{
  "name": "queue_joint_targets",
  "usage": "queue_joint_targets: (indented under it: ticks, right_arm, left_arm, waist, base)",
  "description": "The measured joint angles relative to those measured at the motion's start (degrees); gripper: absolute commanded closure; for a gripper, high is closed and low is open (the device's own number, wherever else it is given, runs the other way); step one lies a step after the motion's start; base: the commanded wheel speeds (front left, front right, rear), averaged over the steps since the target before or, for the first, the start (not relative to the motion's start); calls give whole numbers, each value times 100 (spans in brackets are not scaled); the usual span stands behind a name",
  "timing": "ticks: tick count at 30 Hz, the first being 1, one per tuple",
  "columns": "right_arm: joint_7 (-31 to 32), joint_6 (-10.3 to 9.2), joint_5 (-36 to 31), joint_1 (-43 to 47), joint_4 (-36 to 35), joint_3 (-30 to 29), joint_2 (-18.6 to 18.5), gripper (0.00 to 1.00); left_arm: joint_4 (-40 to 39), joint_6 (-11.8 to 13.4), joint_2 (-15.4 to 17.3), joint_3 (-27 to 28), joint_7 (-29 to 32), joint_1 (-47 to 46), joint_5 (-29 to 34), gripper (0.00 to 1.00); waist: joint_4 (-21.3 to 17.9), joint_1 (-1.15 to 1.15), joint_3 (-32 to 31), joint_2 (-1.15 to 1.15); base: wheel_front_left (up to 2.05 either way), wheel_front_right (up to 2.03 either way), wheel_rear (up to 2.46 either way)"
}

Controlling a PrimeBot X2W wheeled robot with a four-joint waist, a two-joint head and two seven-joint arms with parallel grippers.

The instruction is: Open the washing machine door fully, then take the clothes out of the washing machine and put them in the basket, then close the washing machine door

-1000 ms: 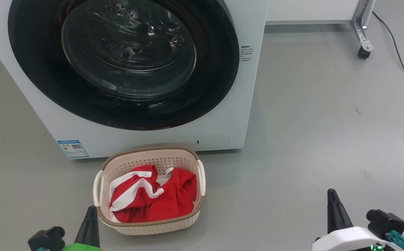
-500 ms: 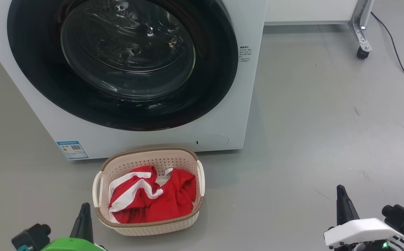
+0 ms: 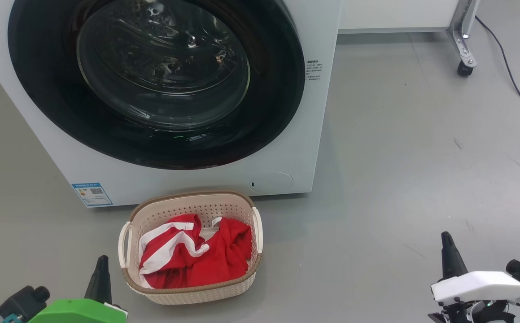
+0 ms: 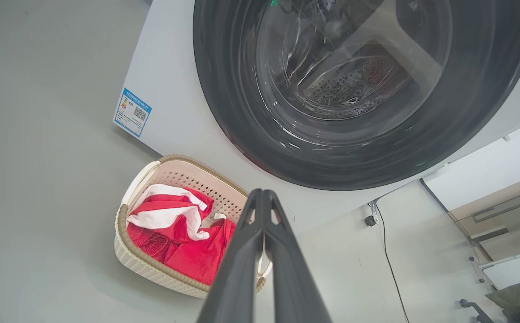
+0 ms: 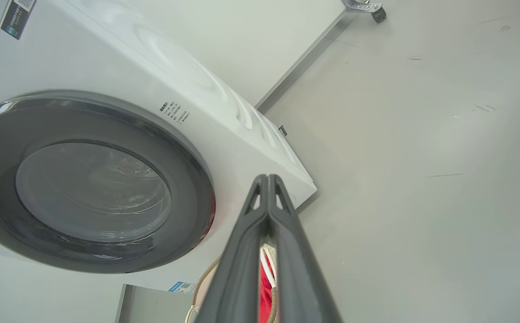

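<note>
The washing machine door (image 3: 152, 80) sits flush against the white front of the washing machine (image 3: 295, 134), its glossy black rim unbroken around the clear glass centre. On the grey floor (image 3: 399, 157), at 6 o'clock from the door and just in front of the machine, stands the basket (image 3: 192, 294). The clothes (image 3: 217, 262) are heaped inside it, red with white stripes. A blue label (image 3: 91, 194) is at the machine's 7 o'clock corner and a round flap (image 3: 271, 181) at 5 o'clock. The left end effector (image 3: 102, 264) hangs just beside the basket at its 8 o'clock, fingers pressed together with nothing between them; the left wrist view shows its two tips meeting. The right end effector (image 3: 446, 240) is well apart at the basket's 3 o'clock, above the floor, also pressed together and empty.
</note>
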Motion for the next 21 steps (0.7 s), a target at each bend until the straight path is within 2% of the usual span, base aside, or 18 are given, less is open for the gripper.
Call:
queue_joint_targets:
  ticks: [21]
  right_arm:
    - [348, 179, 1794, -308, 199, -301, -115, 100]
  left_arm:
    - [-1, -74, 33, 266, 414, -216, -1690, 100]
  waist:
    - [-34, 0, -28, 0]
  base:
    - [0, 0, 0]
